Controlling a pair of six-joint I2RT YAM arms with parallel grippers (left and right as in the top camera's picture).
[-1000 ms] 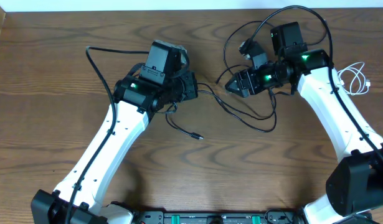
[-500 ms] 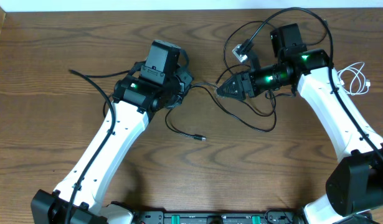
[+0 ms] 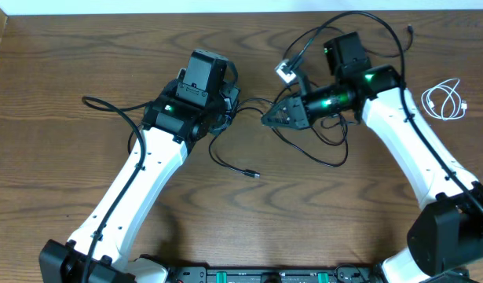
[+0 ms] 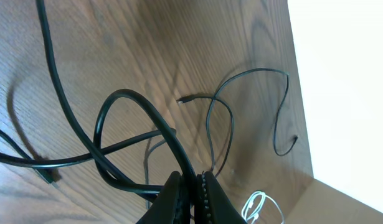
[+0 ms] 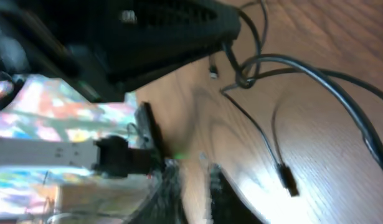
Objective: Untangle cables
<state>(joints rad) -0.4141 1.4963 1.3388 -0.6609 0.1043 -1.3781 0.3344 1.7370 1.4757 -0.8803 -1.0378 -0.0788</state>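
I see a brown wood-grain worktop (image 3: 60, 189), bare apart from the arms and cords, with a pale strip running along its far edge. From the left wrist camera, a plain white wall (image 4: 347, 81) rises just beyond the worktop's edge. At the left of the right wrist picture the room is only a smear of bright colours, too blurred to read.

The thin black cord (image 3: 334, 163) sprawls across the middle of the worktop in loose loops between the two arms. One small plug end lies on the wood in front of the left arm. The white cord (image 3: 445, 101) is a small coil by itself at the right edge, well apart from the black one.

The left gripper (image 4: 192, 182) has its jaws pressed together, and the thin black cord (image 4: 253, 70) runs down into their tips, so I read it as pinched there. The same cord loops out in front of them.

The right gripper (image 3: 266, 120) points toward the left one and sits high over the cord's middle stretch. Its own camera is motion-blurred, and I cannot tell whether its jaws are together or slightly apart.
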